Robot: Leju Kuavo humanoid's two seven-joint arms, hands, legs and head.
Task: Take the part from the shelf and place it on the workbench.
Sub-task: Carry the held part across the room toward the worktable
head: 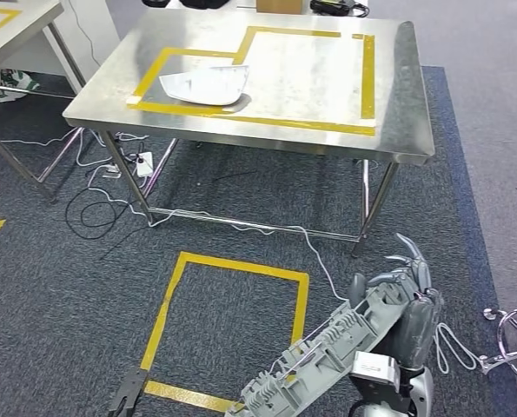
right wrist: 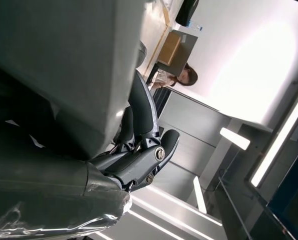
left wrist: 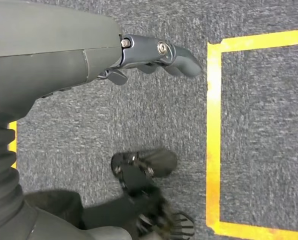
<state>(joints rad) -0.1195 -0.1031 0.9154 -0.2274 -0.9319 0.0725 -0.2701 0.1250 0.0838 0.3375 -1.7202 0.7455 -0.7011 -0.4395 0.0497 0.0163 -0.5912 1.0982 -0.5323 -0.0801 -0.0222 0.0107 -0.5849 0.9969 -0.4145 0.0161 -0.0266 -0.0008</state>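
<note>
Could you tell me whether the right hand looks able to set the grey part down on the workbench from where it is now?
Probably not yet. The right hand holds the grey ribbed part low above the carpet, while the steel workbench stands well ahead across open floor. Nothing blocks the way; the robot likely must step closer first.

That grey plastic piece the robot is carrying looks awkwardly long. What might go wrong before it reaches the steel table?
The long grey part is held near one end by the right hand, so the free end hangs low and might swing or slip loose. White cables trail over the carpet under the workbench, where a foot could perhaps snag. A white panel already lies on the workbench, so a careless set-down may knock it.
</note>
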